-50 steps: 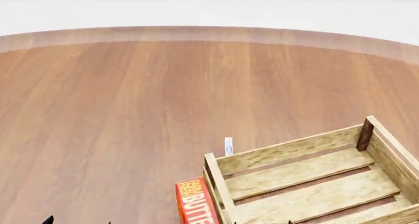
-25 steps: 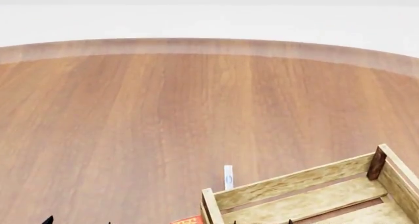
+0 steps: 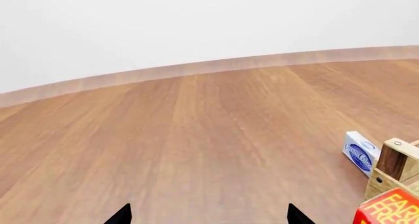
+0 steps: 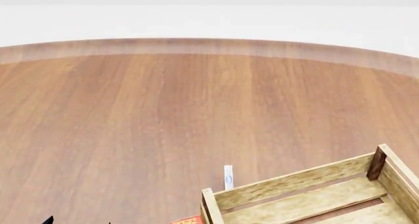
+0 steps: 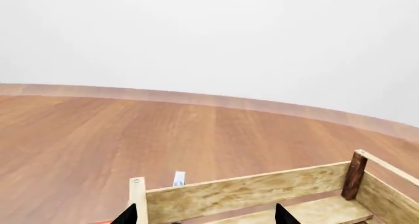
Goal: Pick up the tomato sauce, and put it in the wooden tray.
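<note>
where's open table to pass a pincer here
Bare wood runs from the wooden tray out to the table's far rim, and all along the left. It's crowded near the tray's left corner: a small white-blue box and a red box.

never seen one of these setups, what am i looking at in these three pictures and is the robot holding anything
These are simulator renders from a wheeled robot with two arms. One picture comes from its head camera, looking down at a round wooden table. The other two come from cameras near each gripper; the black points at their lower edges are the fingertips of the left gripper and right gripper, spread apart with nothing between them. On the table sit a wooden tray, a small white-and-blue box beyond its corner, and a red box beside it. The tomato sauce can it should fetch shows in none of these views.
</note>
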{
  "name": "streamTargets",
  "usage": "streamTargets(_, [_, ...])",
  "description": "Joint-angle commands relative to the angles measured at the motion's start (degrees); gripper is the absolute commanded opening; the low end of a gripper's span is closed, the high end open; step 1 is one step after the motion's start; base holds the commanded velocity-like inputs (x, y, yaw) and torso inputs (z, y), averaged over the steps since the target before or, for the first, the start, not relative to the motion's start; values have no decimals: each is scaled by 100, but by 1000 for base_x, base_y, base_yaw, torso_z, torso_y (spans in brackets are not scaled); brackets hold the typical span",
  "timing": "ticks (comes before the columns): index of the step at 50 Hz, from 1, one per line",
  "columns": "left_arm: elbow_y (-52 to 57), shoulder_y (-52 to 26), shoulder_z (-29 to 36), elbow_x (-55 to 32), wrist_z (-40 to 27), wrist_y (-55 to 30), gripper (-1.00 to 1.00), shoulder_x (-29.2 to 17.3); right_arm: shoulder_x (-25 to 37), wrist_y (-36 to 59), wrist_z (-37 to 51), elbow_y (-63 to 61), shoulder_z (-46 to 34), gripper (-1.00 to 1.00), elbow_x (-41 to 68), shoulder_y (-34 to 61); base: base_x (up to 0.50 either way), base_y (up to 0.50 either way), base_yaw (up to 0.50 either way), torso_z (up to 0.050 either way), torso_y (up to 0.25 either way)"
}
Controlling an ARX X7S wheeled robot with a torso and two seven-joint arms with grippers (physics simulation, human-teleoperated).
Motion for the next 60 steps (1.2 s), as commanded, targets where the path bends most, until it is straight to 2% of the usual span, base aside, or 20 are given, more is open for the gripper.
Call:
streamTargets(1, [-49, 12, -93, -76, 68, 247, 100, 80, 107, -277, 334, -1273, -47, 100, -561, -1205, 0, 0, 0, 0, 0])
streamTargets(6, [-42, 14, -74, -87, 47, 256, 100, 63, 164, -1222, 621, -1169, -164, 100, -762, -1958, 0, 0, 0, 0, 0])
streamTargets(10, [-24, 9, -56, -95, 31, 237, 100, 50, 204, -1559, 750, -1062, -203, 100, -863, -2224, 0, 0, 0, 0, 0])
streamTargets(25, [-49, 10, -8, -146, -10, 282, 100, 6, 202, -2611, 1015, -189, -334, 100, -713, -2562, 0, 0, 0, 0, 0])
streamTargets(40, [-40, 11, 46, -173, -68, 292, 100, -32, 181, -3227, 1412, -123, -434, 100, -1084, -3039, 0, 0, 0, 0, 0])
streamTargets(60, [40, 20, 111, -219, -147, 233, 100, -87, -7, -3654, 1678, 1016, -661, 100, -908, -2829, 0, 0, 0, 0, 0])
